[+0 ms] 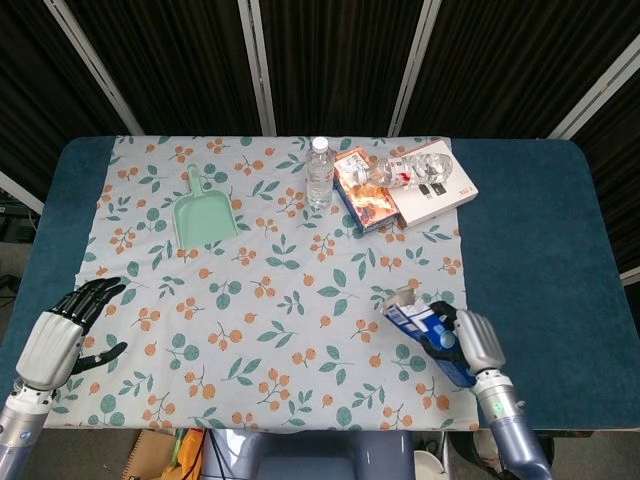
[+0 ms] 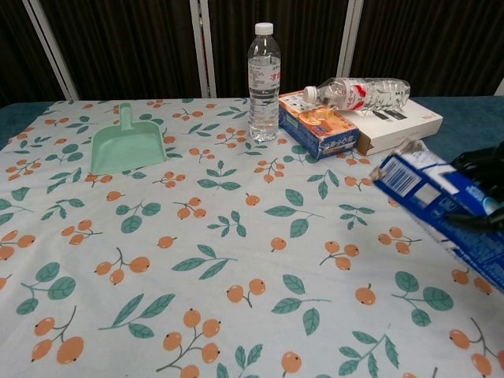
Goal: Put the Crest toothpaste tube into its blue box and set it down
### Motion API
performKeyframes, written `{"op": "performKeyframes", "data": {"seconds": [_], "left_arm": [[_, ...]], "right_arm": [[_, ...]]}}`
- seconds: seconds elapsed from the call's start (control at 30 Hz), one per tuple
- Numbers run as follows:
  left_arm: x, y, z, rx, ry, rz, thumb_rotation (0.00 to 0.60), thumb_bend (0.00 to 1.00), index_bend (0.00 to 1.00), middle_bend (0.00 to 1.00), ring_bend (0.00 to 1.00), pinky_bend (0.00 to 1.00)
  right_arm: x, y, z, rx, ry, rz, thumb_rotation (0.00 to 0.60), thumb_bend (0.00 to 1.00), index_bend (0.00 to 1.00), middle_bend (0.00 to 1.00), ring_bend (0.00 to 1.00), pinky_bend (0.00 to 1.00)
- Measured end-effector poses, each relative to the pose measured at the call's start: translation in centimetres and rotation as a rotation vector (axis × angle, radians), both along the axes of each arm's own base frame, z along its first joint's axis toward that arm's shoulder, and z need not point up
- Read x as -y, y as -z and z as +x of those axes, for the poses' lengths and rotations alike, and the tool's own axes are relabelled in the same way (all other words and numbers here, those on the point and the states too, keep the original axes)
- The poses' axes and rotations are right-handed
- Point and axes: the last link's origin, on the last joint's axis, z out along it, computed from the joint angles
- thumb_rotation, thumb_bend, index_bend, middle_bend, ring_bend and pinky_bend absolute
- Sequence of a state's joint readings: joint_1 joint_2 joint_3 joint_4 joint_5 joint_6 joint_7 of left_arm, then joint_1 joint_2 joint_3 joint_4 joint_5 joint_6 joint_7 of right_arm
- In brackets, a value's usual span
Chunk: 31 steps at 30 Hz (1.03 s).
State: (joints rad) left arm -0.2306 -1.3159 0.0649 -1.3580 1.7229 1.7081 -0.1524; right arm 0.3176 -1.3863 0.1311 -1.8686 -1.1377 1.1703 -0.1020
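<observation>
The blue Crest box (image 1: 427, 331) lies tilted low over the front right of the floral cloth (image 1: 270, 300), its opened flap end pointing left and away from me. My right hand (image 1: 470, 345) grips it from the right side. In the chest view the box (image 2: 441, 211) crosses the right edge, and the dark fingers (image 2: 482, 167) of that hand show behind it. No toothpaste tube shows outside the box; the inside is hidden. My left hand (image 1: 66, 336) hovers over the front left of the table, fingers apart, holding nothing.
At the back of the cloth stand a green dustpan (image 1: 205, 212), an upright water bottle (image 1: 319, 172) and a colourful carton (image 1: 362, 196). A second bottle (image 1: 416, 166) lies on a white box (image 1: 445, 192). Blue table (image 1: 530, 230) shows to the right.
</observation>
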Motion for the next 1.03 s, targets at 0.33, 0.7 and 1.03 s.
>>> {"op": "performKeyframes", "data": {"seconds": [0.33, 0.7, 1.03], "left_arm": [[0.0, -0.2, -0.1, 0.007, -0.005, 0.004, 0.6, 0.03, 0.15, 0.15, 0.17, 0.28], [0.3, -0.8, -0.1, 0.031, -0.041, 0.018, 0.6, 0.02, 0.13, 0.1, 0.1, 0.21], [1.8, -1.8, -1.0, -0.03, -0.182, 0.02, 0.6, 0.02, 0.11, 0.07, 0.05, 0.14]], "right_arm": [[0.2, 5.0, 1.8, -0.116, -0.025, 0.098, 0.6, 0.44, 0.0, 0.08, 0.01, 0.06], [-0.3, 2.8, 3.6, -0.182, -0.09, 0.094, 0.6, 0.42, 0.0, 0.03, 0.0, 0.03], [-3.0, -5.8, -1.9, -0.468, -0.161, -0.108, 0.6, 0.42, 0.0, 0.0, 0.0, 0.02]]}}
